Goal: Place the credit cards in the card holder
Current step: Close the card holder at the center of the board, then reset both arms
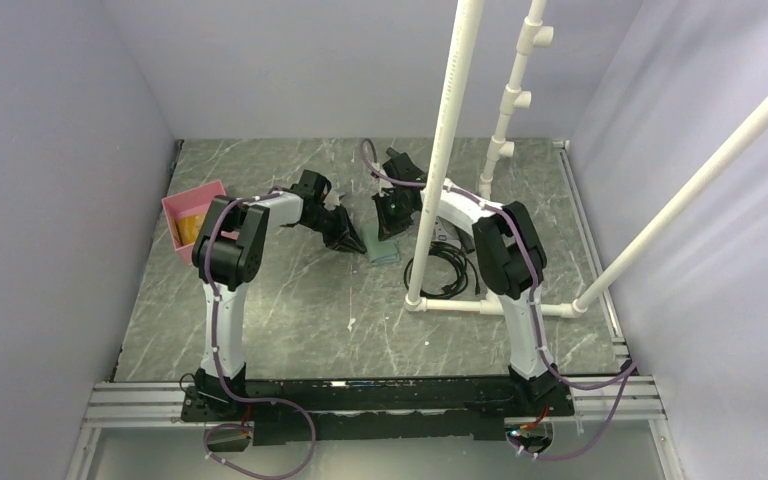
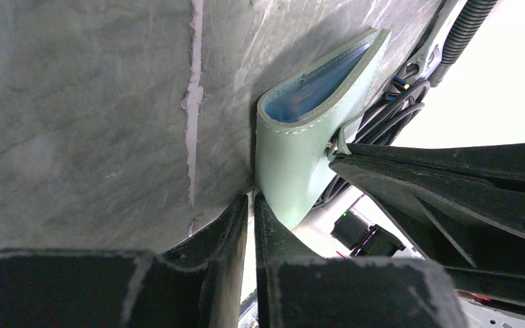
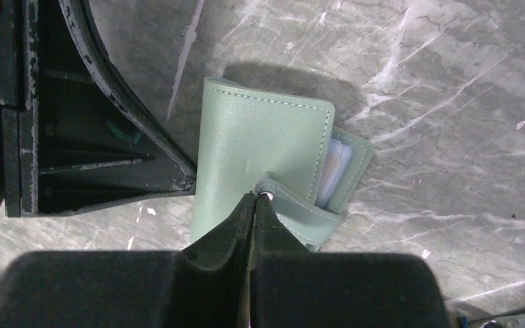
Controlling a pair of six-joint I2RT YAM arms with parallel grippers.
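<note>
The card holder (image 3: 260, 147) is a muted-green wallet lying folded on the marble table, with pale blue pockets (image 2: 314, 89) showing in its open side. Its closure tab (image 3: 307, 212) wraps round one edge. My right gripper (image 3: 254, 198) is shut, its tips on the tab's snap. My left gripper (image 2: 251, 199) is low on the table, its tips against the wallet's folded edge. Only a narrow slit parts its jaws, with nothing seen in it. In the top view both grippers meet over the wallet (image 1: 385, 250). An orange-tan credit card (image 1: 192, 228) lies in the pink tray.
The pink tray (image 1: 182, 205) sits at the table's left edge beside the left arm. A white pipe frame (image 1: 440, 150) stands right of the wallet, and a coiled black cable (image 1: 447, 268) lies by its base. Grey walls close in on three sides.
</note>
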